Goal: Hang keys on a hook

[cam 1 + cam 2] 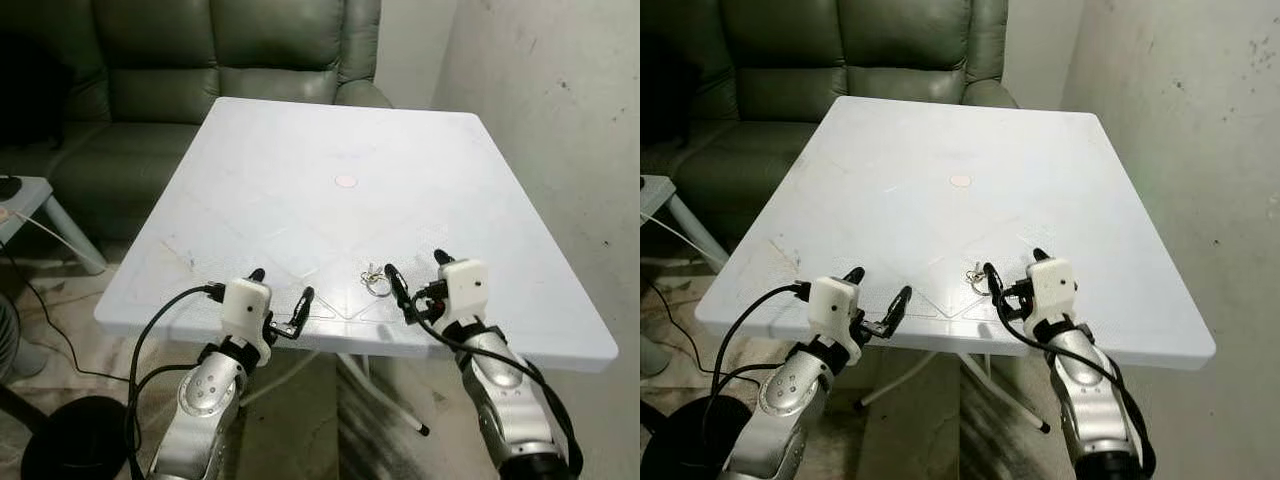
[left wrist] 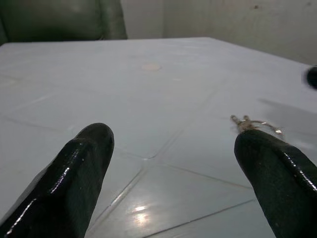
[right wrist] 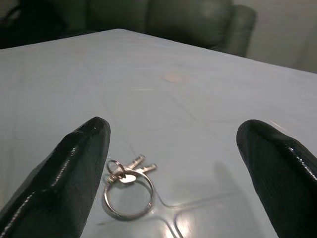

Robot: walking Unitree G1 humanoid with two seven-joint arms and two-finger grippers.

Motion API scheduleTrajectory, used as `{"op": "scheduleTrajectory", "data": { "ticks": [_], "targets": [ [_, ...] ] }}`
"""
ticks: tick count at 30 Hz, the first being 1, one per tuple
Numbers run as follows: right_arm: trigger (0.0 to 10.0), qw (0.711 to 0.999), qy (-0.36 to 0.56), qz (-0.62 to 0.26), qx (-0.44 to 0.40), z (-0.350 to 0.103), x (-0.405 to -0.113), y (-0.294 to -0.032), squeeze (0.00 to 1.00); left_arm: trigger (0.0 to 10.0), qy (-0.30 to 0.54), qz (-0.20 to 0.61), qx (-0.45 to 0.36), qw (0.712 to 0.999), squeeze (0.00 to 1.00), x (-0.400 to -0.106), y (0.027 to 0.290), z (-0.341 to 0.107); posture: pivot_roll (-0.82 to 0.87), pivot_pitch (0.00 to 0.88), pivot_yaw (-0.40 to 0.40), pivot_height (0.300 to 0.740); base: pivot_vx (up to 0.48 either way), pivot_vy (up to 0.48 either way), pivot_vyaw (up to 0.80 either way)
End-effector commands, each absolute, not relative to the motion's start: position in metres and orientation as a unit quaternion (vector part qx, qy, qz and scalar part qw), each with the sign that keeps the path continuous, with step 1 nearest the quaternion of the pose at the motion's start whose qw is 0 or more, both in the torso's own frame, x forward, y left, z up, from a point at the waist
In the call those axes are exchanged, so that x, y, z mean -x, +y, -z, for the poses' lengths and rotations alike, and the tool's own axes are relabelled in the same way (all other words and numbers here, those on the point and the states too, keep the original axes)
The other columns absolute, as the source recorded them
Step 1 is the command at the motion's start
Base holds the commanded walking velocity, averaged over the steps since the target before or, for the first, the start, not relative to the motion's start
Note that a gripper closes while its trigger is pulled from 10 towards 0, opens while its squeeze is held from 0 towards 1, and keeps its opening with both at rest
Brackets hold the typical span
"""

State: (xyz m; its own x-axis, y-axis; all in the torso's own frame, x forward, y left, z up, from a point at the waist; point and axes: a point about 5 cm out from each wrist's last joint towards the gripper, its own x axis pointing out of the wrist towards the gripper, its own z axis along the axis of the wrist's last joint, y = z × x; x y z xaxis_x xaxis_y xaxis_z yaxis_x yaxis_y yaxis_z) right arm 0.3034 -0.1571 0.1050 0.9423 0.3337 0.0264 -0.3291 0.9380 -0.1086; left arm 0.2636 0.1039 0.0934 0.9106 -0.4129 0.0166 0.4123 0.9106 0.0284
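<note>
A small bunch of keys on a metal ring (image 1: 376, 280) lies flat on the white plastic table (image 1: 330, 120), near its front edge. My right gripper (image 1: 418, 275) hovers open just right of the keys at the table edge. In the right wrist view the key ring (image 3: 128, 193) lies close to one black finger (image 3: 74, 168), between the spread tips. My left gripper (image 1: 281, 290) is open over the front edge, a hand's width left of the keys. Through its wrist camera the keys (image 2: 255, 125) lie just beyond one fingertip (image 2: 277, 173).
A pink round mark (image 1: 345, 181) sits at the table's middle. A dark green sofa (image 1: 200, 60) stands behind the table, and a bare wall (image 1: 560, 120) runs along the right. A low side table (image 1: 20, 200), a cable and a black round base (image 1: 70, 440) are at left.
</note>
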Motion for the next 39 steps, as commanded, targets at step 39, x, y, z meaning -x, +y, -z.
{"op": "scheduleTrajectory", "data": {
  "ticks": [39],
  "targets": [
    [10.0,0.935,0.035,-0.316,0.155,-0.124,-0.360,-0.166,0.00,10.0,-0.020,0.223,-0.010,0.975,0.00,-0.234,0.095,-0.106,0.08,0.037,-0.088,0.740,0.000,0.000,0.00]
  ]
}}
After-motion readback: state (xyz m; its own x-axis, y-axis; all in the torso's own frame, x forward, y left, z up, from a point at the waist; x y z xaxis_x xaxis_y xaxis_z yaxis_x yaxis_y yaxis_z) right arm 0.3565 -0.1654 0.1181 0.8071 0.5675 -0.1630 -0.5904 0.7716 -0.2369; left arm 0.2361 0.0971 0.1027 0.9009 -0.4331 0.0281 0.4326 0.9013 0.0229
